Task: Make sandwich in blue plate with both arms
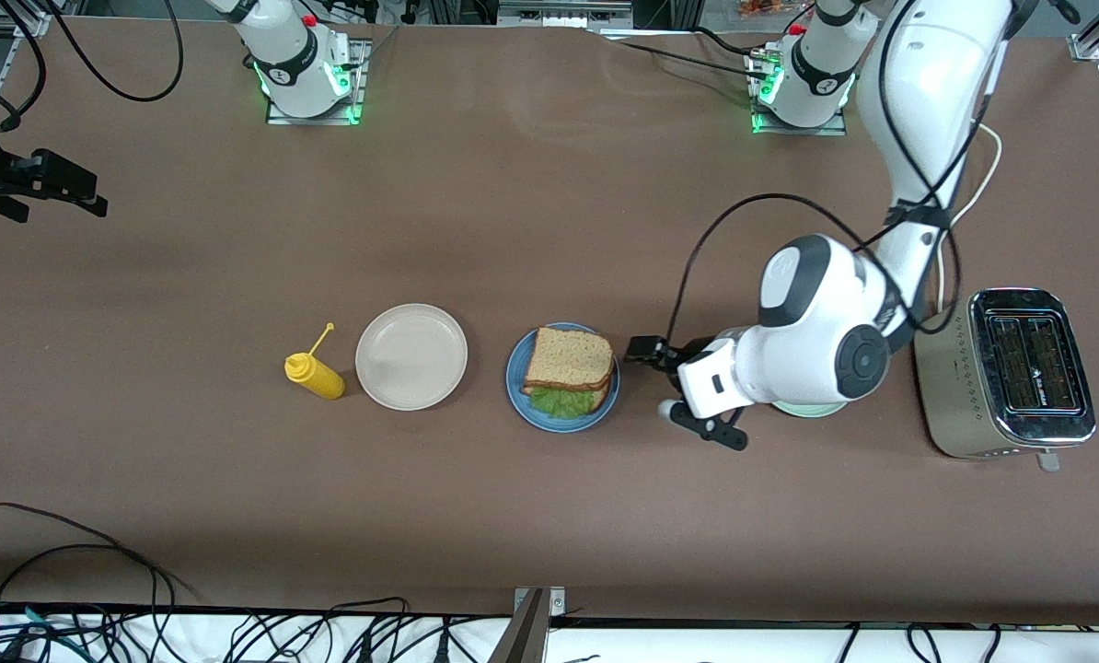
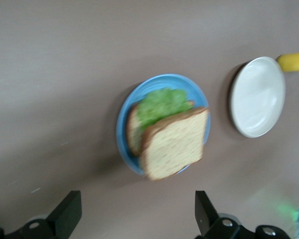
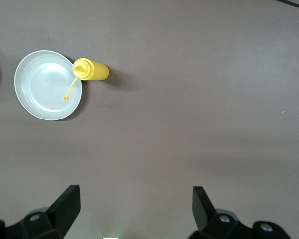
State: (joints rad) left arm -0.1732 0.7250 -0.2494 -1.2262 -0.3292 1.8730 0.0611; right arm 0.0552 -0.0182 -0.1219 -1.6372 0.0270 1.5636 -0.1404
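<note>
The sandwich (image 1: 570,366) lies on the blue plate (image 1: 516,387) in the middle of the table: two brown bread slices with green lettuce (image 1: 557,401) sticking out on the side nearer the front camera. In the left wrist view the top slice (image 2: 175,143) sits skewed over the lettuce (image 2: 162,103) on the blue plate (image 2: 125,118). My left gripper (image 1: 697,407) (image 2: 138,214) is open and holds nothing, over the table just beside the plate toward the left arm's end. My right gripper (image 1: 80,189) (image 3: 134,206) waits, open and without a load, high over the right arm's end.
A beige-white plate (image 1: 411,356) (image 2: 256,97) (image 3: 45,84) and a yellow squeeze bottle (image 1: 315,375) (image 3: 91,69) sit beside the blue plate toward the right arm's end. A mint-green plate (image 1: 812,408) shows under the left arm. A steel toaster (image 1: 1005,373) stands at the left arm's end.
</note>
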